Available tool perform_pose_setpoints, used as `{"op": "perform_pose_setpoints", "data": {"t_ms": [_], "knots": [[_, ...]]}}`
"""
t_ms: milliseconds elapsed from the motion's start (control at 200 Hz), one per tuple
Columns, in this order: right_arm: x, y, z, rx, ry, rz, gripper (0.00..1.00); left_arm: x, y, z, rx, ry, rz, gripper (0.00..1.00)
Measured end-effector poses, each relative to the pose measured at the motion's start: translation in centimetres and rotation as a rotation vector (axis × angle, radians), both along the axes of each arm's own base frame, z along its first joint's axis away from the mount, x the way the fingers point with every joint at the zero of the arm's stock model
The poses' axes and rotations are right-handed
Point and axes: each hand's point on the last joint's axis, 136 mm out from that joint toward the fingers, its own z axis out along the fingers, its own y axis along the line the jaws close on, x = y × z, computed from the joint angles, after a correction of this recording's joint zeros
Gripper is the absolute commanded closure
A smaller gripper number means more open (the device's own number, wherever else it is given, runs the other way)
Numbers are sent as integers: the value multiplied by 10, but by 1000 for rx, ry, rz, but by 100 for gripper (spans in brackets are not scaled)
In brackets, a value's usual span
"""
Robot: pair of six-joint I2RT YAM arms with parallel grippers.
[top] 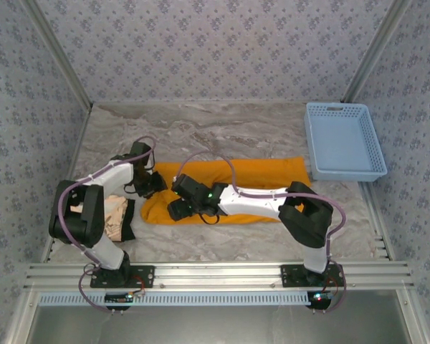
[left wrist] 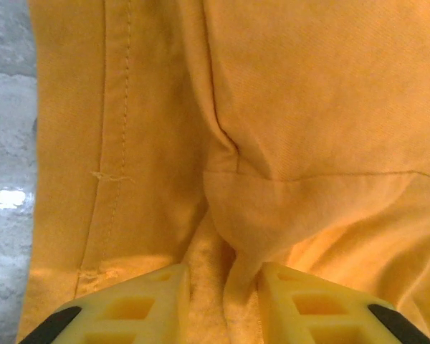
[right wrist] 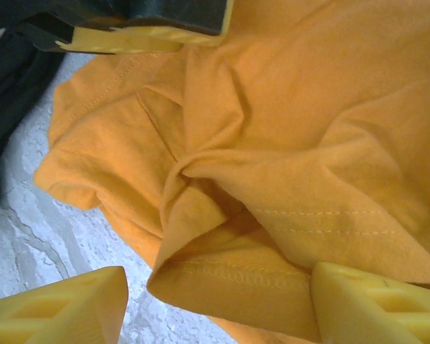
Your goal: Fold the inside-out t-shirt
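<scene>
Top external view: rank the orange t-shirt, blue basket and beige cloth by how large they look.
1. orange t-shirt, though the arms cover part of it
2. blue basket
3. beige cloth, partly hidden by the left arm

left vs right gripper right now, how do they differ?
Left gripper: fingers close together, a bunched fold of the inside-out t-shirt between them. Right gripper: fingers wide apart, the shirt's stitched hem lying loose between them. In the top view, left sits at the shirt's far left corner, right at its near left edge. Both are low over the shirt's left end.
</scene>
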Motion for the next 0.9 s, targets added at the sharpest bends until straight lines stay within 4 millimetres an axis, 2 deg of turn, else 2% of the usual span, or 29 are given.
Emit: {"op": "perform_pose_setpoints", "data": {"t_ms": [140, 180, 245, 575, 900], "knots": [[4, -7, -8, -11, 5, -11, 30, 3, 0, -2, 1, -4, 9, 77], [6, -6, -8, -5, 1, -4, 30, 3, 0, -2, 1, -6, 10, 81], [10, -4, -7, 1, -12, 7, 29, 4, 0, -2, 2, -11, 11, 83], [4, 23, -14, 81, -7, 121, 30, 4, 1, -6, 1, -15, 14, 84], [-5, 45, -6, 172, -12, 215, 34, 2, 2, -8, 0, -13, 21, 83]]}}
